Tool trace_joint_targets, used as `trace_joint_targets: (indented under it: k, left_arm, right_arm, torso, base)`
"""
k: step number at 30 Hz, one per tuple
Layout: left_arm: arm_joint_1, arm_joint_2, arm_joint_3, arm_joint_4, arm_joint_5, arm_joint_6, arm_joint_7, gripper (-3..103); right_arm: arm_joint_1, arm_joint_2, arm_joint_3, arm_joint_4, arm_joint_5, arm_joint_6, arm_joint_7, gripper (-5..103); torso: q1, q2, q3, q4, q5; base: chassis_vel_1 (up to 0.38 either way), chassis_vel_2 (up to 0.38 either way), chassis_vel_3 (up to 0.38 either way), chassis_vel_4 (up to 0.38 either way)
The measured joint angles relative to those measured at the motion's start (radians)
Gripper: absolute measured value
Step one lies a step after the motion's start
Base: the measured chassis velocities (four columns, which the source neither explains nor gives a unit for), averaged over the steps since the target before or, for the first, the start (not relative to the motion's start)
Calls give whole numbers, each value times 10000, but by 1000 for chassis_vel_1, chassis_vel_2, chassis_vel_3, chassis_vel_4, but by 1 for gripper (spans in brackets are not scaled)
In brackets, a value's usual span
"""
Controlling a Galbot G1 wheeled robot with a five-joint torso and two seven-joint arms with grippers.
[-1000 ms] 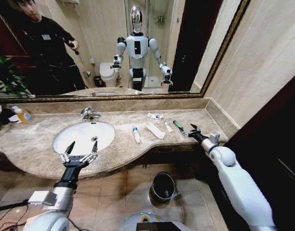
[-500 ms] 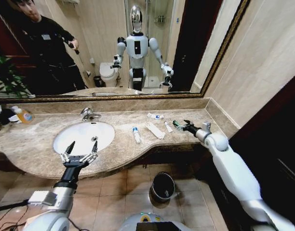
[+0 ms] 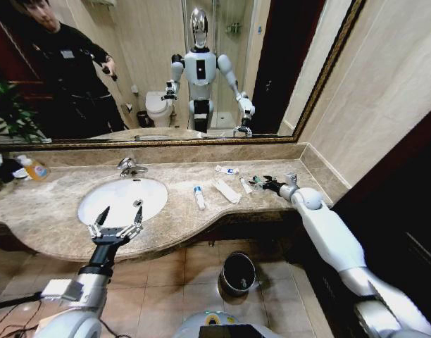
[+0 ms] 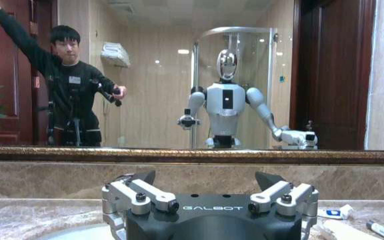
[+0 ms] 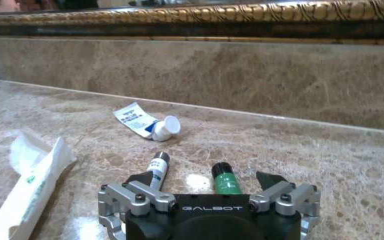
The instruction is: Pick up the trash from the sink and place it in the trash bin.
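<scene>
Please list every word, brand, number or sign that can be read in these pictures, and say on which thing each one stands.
"GALBOT": on the body of the left pincer.
"GALBOT": on the body of the right pincer.
Blue print on the small white tube: too small to read.
Print on the long white packet: blurred, unreadable.

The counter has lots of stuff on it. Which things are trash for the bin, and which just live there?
For the job: green tube, small white tubes, flat packet, black bin, right end effector.

Just there: orange bottle, tap, mirror, plant.
</scene>
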Motion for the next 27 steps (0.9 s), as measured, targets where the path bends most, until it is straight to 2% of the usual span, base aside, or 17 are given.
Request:
trace_joint_targets:
  k: [8,10,12,13,14,15,16,18,27]
  left_arm:
    - [0,0,0,0,0,0,0,100]
    - [0,0,0,-1,0,0,0,100]
    - [0,0,0,0,0,0,0,100]
    - [0,0,0,0,0,0,0,100]
    - [0,0,0,0,0,0,0,100]
    - [0,0,0,0,0,0,0,100]
    - [0,0,0,0,0,0,0,100]
    - [0,0,0,0,0,-1,0,100]
    - [0,0,0,0,0,0,0,100]
  right_arm:
    - [149,142,168,-378,356,-294,162,101]
    - [150,145,192,-414,374,-291,164,97]
    - [150,145,195,-414,375,-290,164,97]
    - [142,141,197,-411,376,-288,169,87]
    - [132,140,197,-404,377,-288,182,87]
    - [120,139,198,-400,376,-288,197,76]
    - [120,139,198,-400,376,-288,197,76]
    - [98,150,220,-397,365,-288,230,68]
    - [-14,154,248,-348,247,-287,319,66]
  torso:
    - [0,0,-1,-1,-1]
    - [0,0,0,-1,1]
    - [0,0,-1,-1,0]
    - [0,0,-1,0,0]
    - [0,0,-1,0,0]
    - [0,0,-1,0,0]
    - [0,0,-1,0,0]
    - [0,0,-1,-1,0]
    - [0,0,-1,0,0]
  base:
    - [0,0,0,0]
    - [0,0,0,0]
    - [0,0,0,0]
    - [0,0,0,0]
    - [0,0,0,0]
    - [0,0,0,0]
    - [0,0,0,0]
    - [0,0,0,0]
    - [0,0,0,0]
